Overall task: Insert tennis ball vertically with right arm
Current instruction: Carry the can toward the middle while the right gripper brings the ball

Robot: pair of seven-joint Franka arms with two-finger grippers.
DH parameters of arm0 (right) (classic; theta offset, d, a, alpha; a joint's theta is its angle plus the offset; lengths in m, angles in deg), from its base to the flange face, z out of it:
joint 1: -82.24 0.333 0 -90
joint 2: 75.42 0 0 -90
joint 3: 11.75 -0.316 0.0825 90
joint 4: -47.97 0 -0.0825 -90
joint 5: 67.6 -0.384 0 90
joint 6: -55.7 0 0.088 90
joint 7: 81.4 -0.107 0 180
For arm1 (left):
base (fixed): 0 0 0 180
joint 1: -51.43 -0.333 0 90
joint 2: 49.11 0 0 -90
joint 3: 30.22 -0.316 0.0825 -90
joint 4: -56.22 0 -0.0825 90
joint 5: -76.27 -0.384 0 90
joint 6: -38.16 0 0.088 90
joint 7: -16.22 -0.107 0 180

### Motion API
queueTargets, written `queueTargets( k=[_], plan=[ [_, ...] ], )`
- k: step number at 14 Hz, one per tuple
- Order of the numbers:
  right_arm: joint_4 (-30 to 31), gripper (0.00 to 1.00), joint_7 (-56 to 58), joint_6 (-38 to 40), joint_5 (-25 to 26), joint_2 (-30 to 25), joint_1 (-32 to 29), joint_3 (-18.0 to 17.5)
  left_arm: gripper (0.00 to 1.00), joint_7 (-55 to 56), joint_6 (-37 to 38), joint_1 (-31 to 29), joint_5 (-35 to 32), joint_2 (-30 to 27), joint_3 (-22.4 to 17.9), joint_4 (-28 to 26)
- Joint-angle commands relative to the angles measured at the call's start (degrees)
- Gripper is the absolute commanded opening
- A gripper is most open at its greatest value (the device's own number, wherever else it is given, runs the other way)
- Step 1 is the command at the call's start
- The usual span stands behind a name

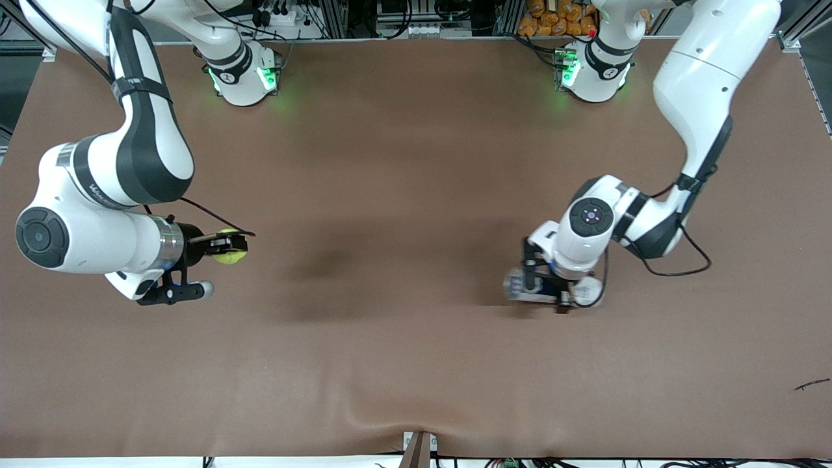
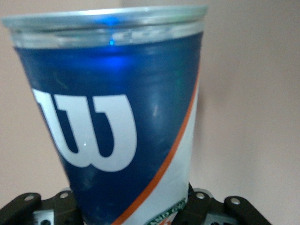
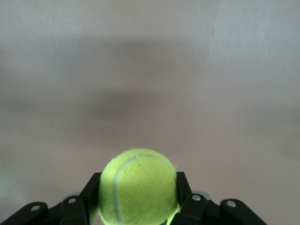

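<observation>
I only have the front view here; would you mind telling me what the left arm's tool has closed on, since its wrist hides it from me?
Observer: The left tool is shut on a blue can with a white W logo and an orange stripe.
Operator: Thank you. Does the can have a lid on?
Observer: I cannot tell; the left wrist view shows only its clear rim from the side.
Operator: And is the right arm's ball held securely?
Observer: The right tool is shut on the tennis ball, one finger on each side.
</observation>
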Motion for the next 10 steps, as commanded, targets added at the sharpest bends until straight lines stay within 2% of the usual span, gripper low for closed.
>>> queueTargets(
  k=[1,3,6,8,10],
  plan=[
    [1.8,0.27,-4.4,4.3,-3.3,-3.1,0.4,0.0,0.65,2.0,-4.5,4.6,12.4,2.6,0.5,6.0],
    [1.9,0.27,-8.5,5.5,-4.5,-4.0,1.0,-0.1,0.65,2.1,-11.7,7.3,20.4,4.6,0.5,7.7],
    [1.9,0.27,-18.4,6.0,-4.5,-5.2,4.8,0.0,0.65,2.0,-24.6,11.8,31.8,7.6,0.5,8.5],
    [1.9,0.27,-22.8,5.7,-5.4,-5.1,5.8,-0.1,0.66,2.0,-32.1,14.2,37.0,9.3,0.6,8.6],
    [1.9,0.27,-25.1,5.0,-10.9,-4.6,5.3,0.0,0.66,2.2,-39.1,15.5,40.8,10.9,2.0,8.5]
  ],
)
